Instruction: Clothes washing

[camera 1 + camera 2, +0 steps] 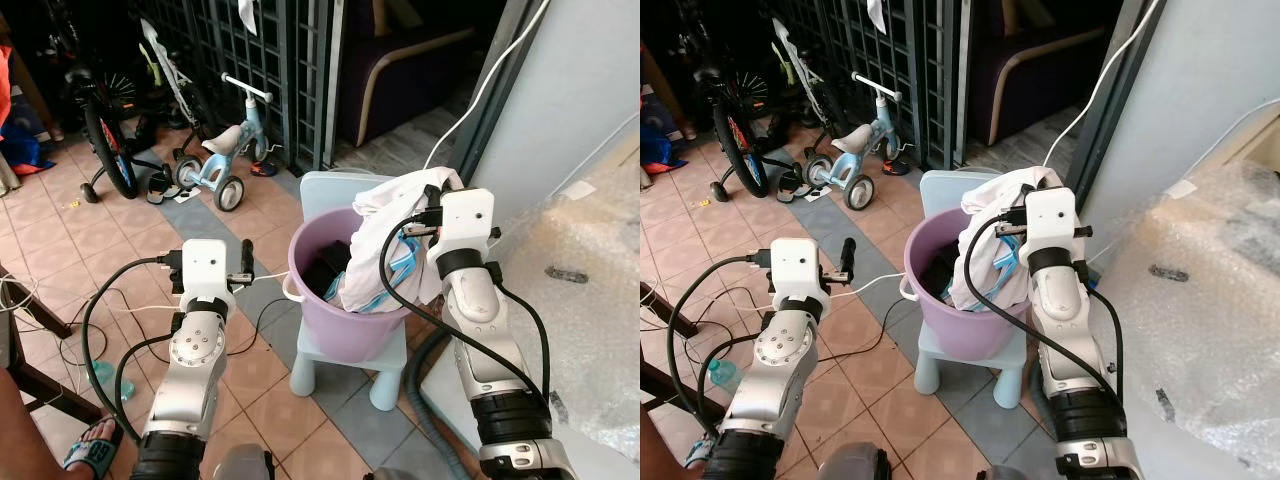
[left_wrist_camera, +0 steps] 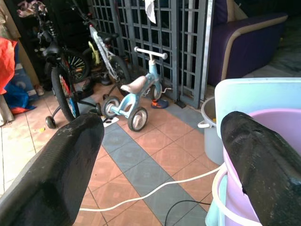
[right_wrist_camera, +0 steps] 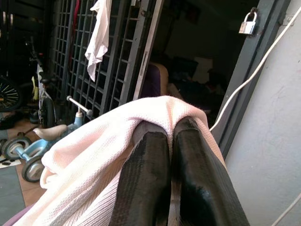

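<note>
Bucket (image 1: 340, 330) contents under white garment (image 1: 385, 235)

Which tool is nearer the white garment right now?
Right. The right tool is shut on the white garment, lifting it above the purple bucket. The left tool hangs open beside the bucket, apart from the garment.

The purple bucket (image 1: 345, 320) stands on a pale blue stool (image 1: 350, 365), its mouth half covered by a white garment (image 1: 385, 245) draped over the right rim (the left half stays open). The left pincer (image 1: 247, 262) hangs spread beside that rim over open tiled floor (image 1: 70, 235). A white cable (image 2: 155, 188) crosses the tiles, and a bubble-wrapped bulk (image 1: 590, 270) crowds the right side.
</note>
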### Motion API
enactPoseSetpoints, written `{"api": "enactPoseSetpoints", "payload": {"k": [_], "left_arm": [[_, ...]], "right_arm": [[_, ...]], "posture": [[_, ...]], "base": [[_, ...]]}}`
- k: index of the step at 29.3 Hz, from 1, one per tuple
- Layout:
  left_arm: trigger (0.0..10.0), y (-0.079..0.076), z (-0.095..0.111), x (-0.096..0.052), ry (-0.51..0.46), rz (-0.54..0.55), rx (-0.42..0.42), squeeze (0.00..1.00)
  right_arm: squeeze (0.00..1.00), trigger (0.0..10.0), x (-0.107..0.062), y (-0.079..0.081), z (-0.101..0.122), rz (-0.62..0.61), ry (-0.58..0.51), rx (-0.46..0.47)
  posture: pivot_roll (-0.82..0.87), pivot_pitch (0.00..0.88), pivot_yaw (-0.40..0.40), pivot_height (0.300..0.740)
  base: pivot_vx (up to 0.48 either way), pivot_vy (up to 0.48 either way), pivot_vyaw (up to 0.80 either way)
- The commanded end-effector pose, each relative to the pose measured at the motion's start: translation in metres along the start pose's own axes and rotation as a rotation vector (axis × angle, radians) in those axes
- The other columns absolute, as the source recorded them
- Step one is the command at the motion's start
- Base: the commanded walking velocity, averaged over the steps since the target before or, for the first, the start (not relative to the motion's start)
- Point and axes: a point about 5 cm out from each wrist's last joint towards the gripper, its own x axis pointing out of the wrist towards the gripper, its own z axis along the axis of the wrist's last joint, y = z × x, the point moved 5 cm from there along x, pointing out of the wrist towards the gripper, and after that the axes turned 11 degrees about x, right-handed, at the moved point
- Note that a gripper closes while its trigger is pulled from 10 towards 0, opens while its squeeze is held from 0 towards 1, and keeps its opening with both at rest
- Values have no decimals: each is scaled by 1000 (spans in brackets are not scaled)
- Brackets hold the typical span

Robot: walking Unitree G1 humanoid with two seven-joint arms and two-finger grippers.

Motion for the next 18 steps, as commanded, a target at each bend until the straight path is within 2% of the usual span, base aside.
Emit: {"api": "enactPoseSetpoints", "payload": {"k": [1, 3, 5, 9, 15, 18], "left_arm": [[10000, -4, 10, 3, -40, -20, -14, 0], [10000, -6, 11, 3, -43, -33, -22, 0], [10000, -8, 15, 2, -63, -54, -30, 0], [10000, -11, 15, 1, -69, -68, -30, 0], [10000, -14, 17, -1, -82, -93, -55, 0], [10000, -14, 17, -2, -91, -100, -55, 0]], "right_arm": [[0, 10000, 6, -5, 19, -6, -64, -12], [0, 10000, 8, -13, 21, -29, -65, -12], [0, 10000, 11, -29, 23, -83, -65, -35], [0, 10000, 15, -45, 29, -137, -80, -60], [0, 10000, 19, -51, 32, -164, -90, -83], [0, 10000, 20, -51, 33, -171, -97, -102]], "posture": [[-28, 0, 20, 740], [-31, 0, 22, 740], [-34, 0, 22, 740], [-33, 0, 22, 740], [-26, 0, 16, 740], [-25, 0, 16, 740]], "base": [[0, 0, -781], [0, 0, -784], [0, 0, -788], [0, 0, -788], [0, 0, -788], [276, -245, -788]]}}
